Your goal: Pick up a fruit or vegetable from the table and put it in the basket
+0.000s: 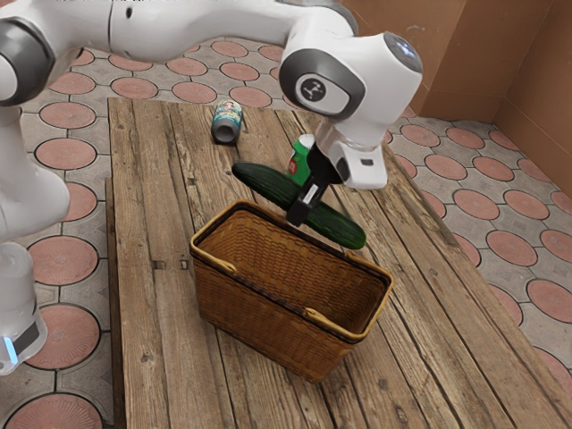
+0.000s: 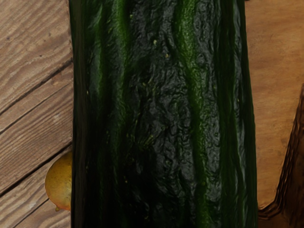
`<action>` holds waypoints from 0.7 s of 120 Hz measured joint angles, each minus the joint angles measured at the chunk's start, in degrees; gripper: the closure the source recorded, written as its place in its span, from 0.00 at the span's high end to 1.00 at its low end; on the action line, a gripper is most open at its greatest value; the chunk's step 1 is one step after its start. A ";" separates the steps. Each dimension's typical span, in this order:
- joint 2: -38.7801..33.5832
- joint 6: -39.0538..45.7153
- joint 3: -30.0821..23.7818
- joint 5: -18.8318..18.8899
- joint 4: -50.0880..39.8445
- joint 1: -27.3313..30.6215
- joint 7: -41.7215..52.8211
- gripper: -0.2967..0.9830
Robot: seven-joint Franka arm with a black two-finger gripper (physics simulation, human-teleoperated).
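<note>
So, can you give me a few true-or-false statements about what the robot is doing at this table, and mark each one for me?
1. The hand is holding a cucumber. True.
2. The cucumber already lies at the bottom of the basket. False: it is in the hand, up by the basket's rim.
3. The basket is woven. True.
4. A white cloth covers the table. False: its wooden planks are bare.
5. In the wrist view, part of a yellowish, rounded thing shows beside the cucumber. True.
</note>
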 joint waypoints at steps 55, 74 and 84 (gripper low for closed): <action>-0.11 9.40 1.67 0.44 -5.20 -7.35 -1.75 0.40; -0.29 10.59 3.62 -0.25 -6.23 -8.55 -2.72 0.64; -0.52 10.52 3.95 -1.97 -5.99 -7.46 -3.17 0.69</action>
